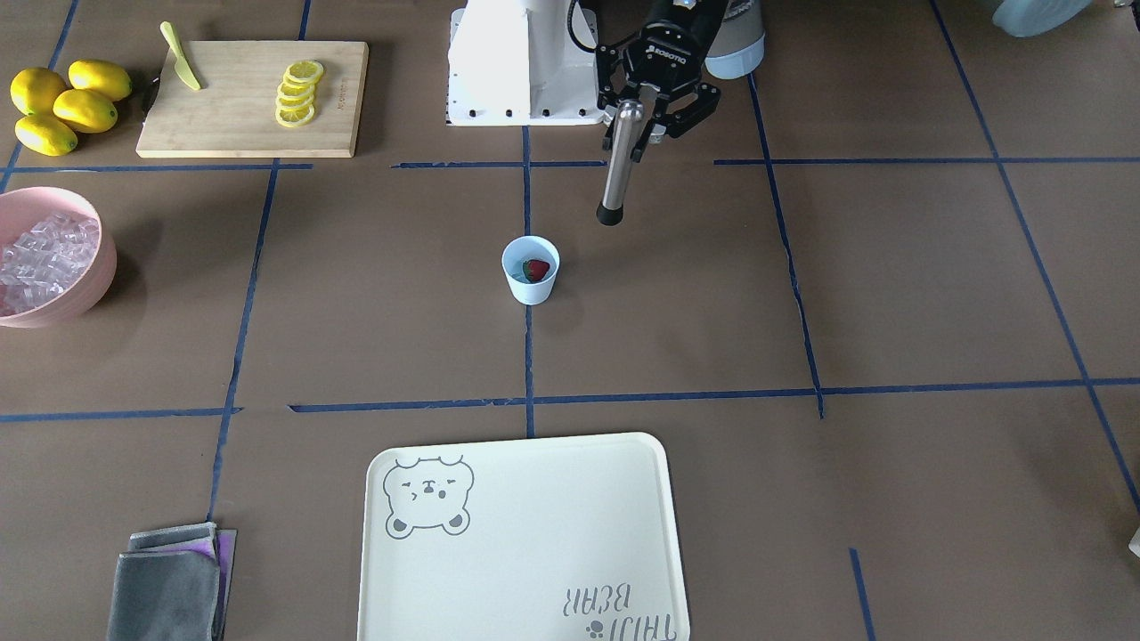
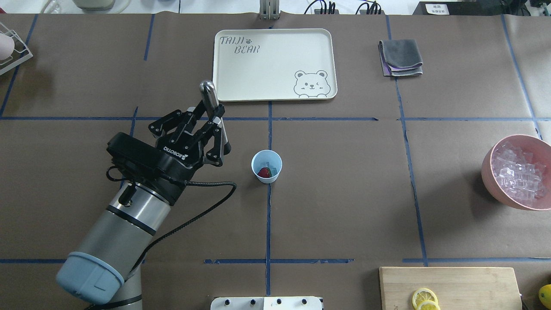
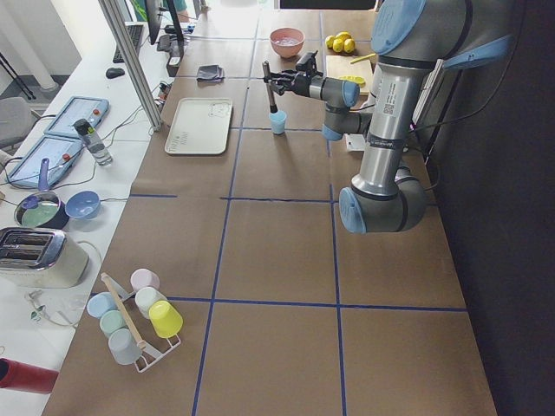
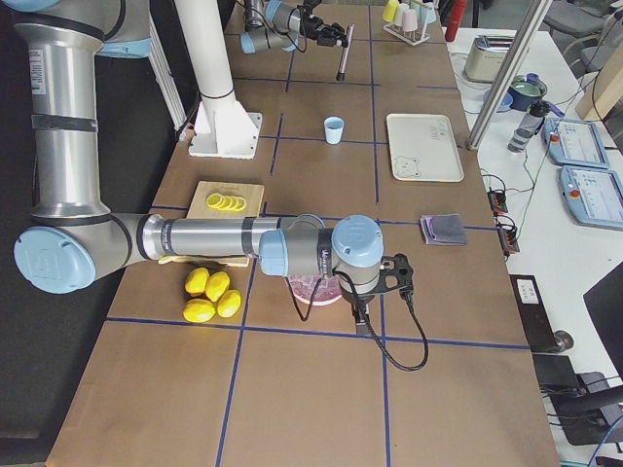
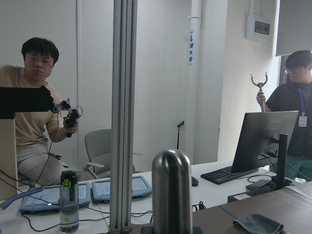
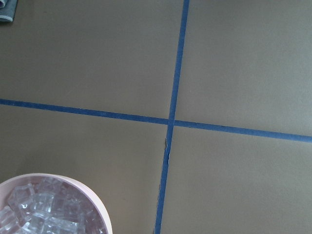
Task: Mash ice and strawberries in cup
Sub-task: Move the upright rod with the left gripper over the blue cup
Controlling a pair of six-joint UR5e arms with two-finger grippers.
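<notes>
From the front camera, the left gripper (image 1: 643, 111) had its jaws clamped on a metal rod (image 1: 619, 165) near its upper end. The rod hung down from them with its dark tip in the air. The cup (image 1: 532, 290) stood on the table below and to one side of that tip, apart from it, with a strawberry (image 1: 535, 269) inside.

Overhead, the cup sat just beside the jaws, not under them. A pale cube of ice (image 2: 270, 165) lay next to the berry.

From the left end, the rod stood upright in the jaws, its tip close above the cup.

From the right end, the right gripper (image 4: 362, 313) hung by a pink bowl (image 4: 310, 290); its jaws stood wide open.

The left wrist camera showed the rod's rounded top.

The right wrist camera showed the bowl's rim, with more ice inside.
</notes>
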